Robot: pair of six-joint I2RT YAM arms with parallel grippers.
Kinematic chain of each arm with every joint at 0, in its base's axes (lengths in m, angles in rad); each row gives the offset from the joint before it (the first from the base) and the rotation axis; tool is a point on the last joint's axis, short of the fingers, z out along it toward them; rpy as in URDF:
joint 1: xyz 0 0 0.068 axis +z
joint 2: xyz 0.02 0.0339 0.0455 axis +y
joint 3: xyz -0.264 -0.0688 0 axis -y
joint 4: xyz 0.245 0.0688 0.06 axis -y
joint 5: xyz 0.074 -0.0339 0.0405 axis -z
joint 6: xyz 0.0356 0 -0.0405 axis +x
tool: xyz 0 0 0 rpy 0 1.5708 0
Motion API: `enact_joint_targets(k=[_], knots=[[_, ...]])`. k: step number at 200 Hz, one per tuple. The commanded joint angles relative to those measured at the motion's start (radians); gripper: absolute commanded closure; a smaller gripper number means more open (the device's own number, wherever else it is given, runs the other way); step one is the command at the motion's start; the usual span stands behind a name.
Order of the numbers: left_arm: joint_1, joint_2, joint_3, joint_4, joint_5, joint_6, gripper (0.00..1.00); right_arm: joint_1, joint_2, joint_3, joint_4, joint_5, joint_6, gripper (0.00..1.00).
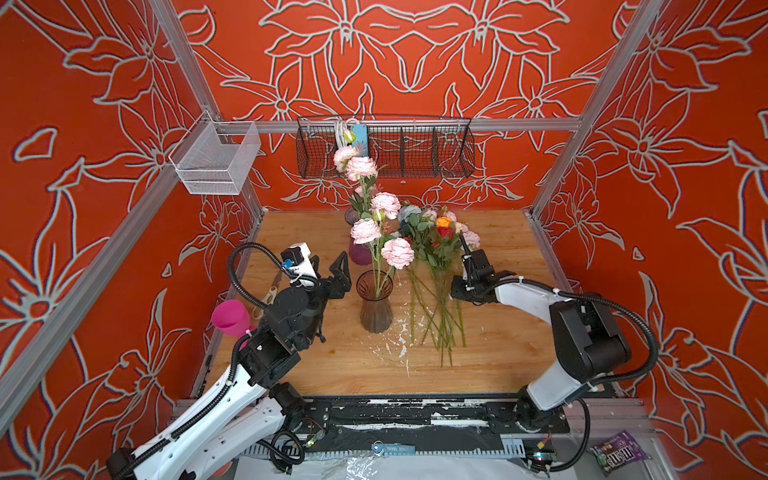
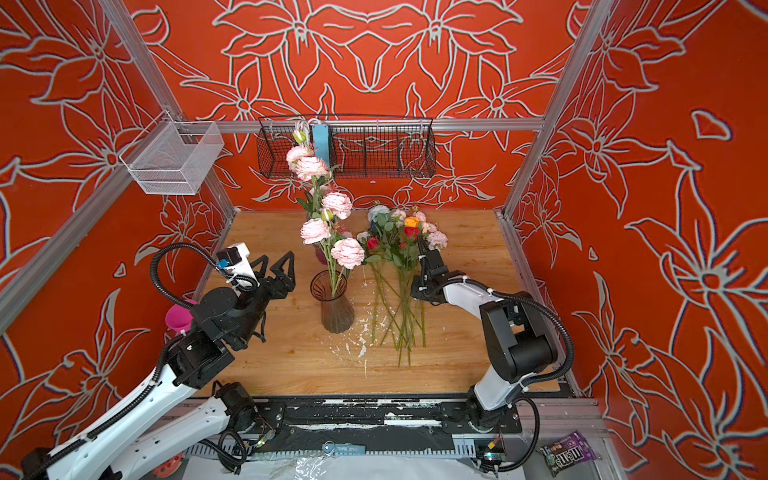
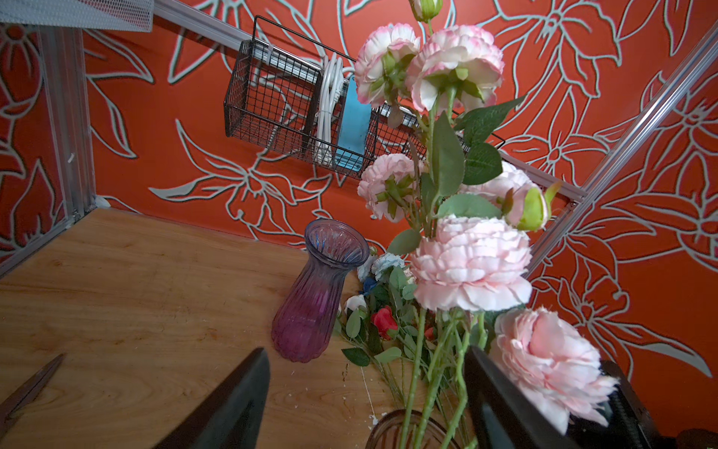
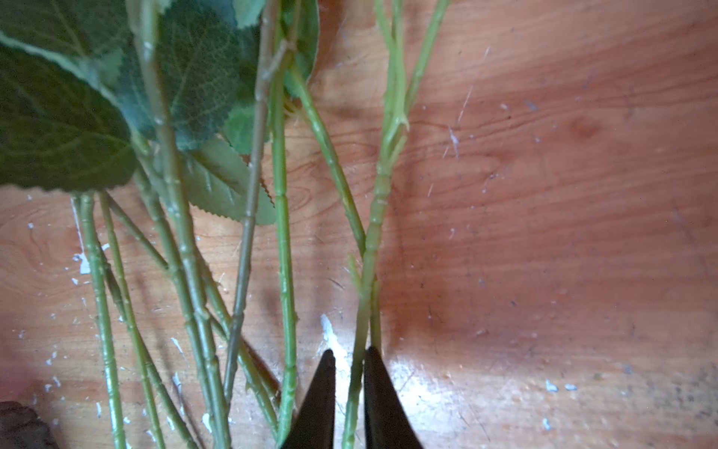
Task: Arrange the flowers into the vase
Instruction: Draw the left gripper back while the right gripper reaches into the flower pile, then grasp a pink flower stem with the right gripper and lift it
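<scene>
In both top views, peonies stand in the vase. Loose flowers lie on the table just beside it, and the left gripper gapes near the vase. In the left wrist view, peony stems rise between its spread jaws. In the right wrist view, the right gripper has its jaws nearly together around one stem; I cannot tell whether it is clamped.

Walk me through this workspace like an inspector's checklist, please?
Surface: wooden table, white flecks.
Job's things: pink peonies standing in brown vase; roses lying flat beside it.
Clutter: purple vase, scissors, pink cup.
Pincers: left pincer open near brown vase; right pincer nearly closed around one stem, grip unclear.
Cables: black hoses looping off both arms.
Surroundings: red floral walls, wire basket, mesh basket, candy bag.
</scene>
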Motion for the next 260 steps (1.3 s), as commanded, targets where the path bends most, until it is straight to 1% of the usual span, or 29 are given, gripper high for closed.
enact_joint_targets(k=[1,30,50,71,88,144,160,175,222,239,260], knots=[[-0.003,0.002,0.027,0.004,0.004,-0.021,0.21,-0.012,-0.036,-0.026,0.022,0.004,0.038,0.86],[-0.002,0.003,0.030,-0.001,0.006,-0.023,0.21,-0.015,-0.046,-0.015,-0.003,0.006,0.046,0.85],[-0.003,0.001,0.029,0.001,0.006,-0.021,0.21,-0.015,-0.031,-0.021,0.012,-0.025,0.055,0.84],[-0.003,0.002,0.028,0.003,-0.001,-0.014,0.21,-0.016,0.000,-0.019,0.019,-0.020,0.063,0.83],[-0.003,0.002,0.028,0.003,0.000,-0.015,0.21,-0.018,0.010,-0.020,0.031,-0.034,0.064,0.84],[-0.003,0.007,0.029,0.001,-0.001,-0.015,0.21,-0.026,0.006,-0.027,0.025,-0.024,0.075,0.86],[-0.003,0.002,0.031,0.001,0.000,-0.011,0.21,-0.032,-0.004,-0.043,0.040,-0.024,0.110,0.88],[-0.003,-0.004,0.030,0.002,0.001,-0.009,0.21,-0.041,-0.014,-0.065,0.069,-0.047,0.141,0.88],[-0.003,-0.001,0.031,0.001,0.012,-0.016,0.21,-0.044,-0.011,-0.079,0.079,-0.060,0.146,0.88],[-0.003,0.001,0.033,-0.004,0.013,-0.021,0.21,-0.044,-0.034,-0.091,0.087,-0.067,0.150,0.90],[-0.003,0.002,0.031,-0.002,0.009,-0.021,0.21,-0.044,-0.097,-0.109,0.087,-0.057,0.155,0.94]])
